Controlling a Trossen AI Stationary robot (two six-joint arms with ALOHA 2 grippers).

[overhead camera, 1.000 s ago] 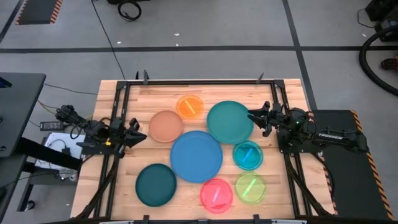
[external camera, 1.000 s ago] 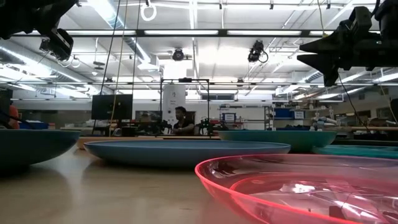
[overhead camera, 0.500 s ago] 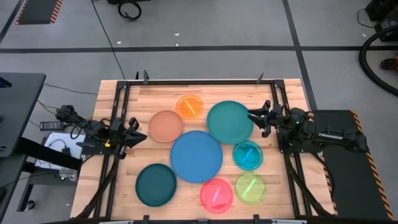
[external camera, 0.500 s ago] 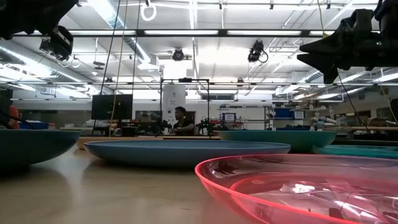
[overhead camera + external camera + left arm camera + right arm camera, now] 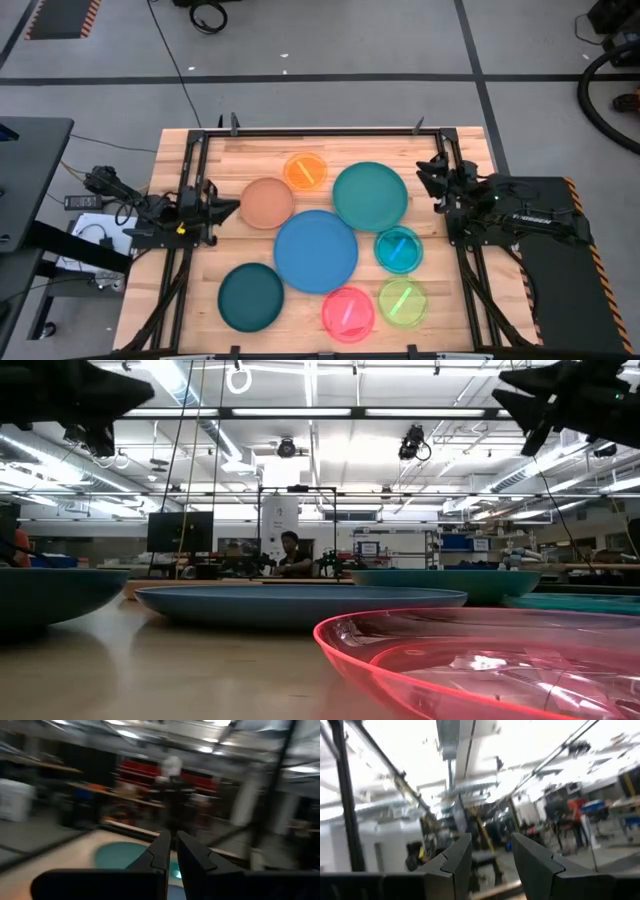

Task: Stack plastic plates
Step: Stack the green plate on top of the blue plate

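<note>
Eight plastic plates lie flat and apart on the wooden table [image 5: 210, 150]: the large blue one [image 5: 316, 250] in the middle and the large teal-green one [image 5: 370, 196] beyond it. Around them lie tan [image 5: 266, 203], orange [image 5: 304, 171], cyan [image 5: 399, 249], dark-teal [image 5: 251, 296], pink [image 5: 348, 312] and lime [image 5: 403, 301] plates. My left gripper [image 5: 232, 208] hovers at the table's left side, its fingers [image 5: 165, 851] shut with only a thin slit between them. My right gripper [image 5: 425, 172] hovers at the right side beside the teal-green plate, tipped upward, open and empty [image 5: 491, 851].
A black metal frame [image 5: 320, 131] runs along the table's far edge and down both sides by the arm bases. In the low view the pink plate [image 5: 480, 660] fills the near right. A person [image 5: 292, 555] sits far behind the table.
My right gripper has risen and tipped its fingers upward, drawing back from over the teal-green plate's rim toward the table's right edge. My left gripper has stayed in place but turned at the wrist, its tip swinging slightly toward the far edge. No plate has moved.
</note>
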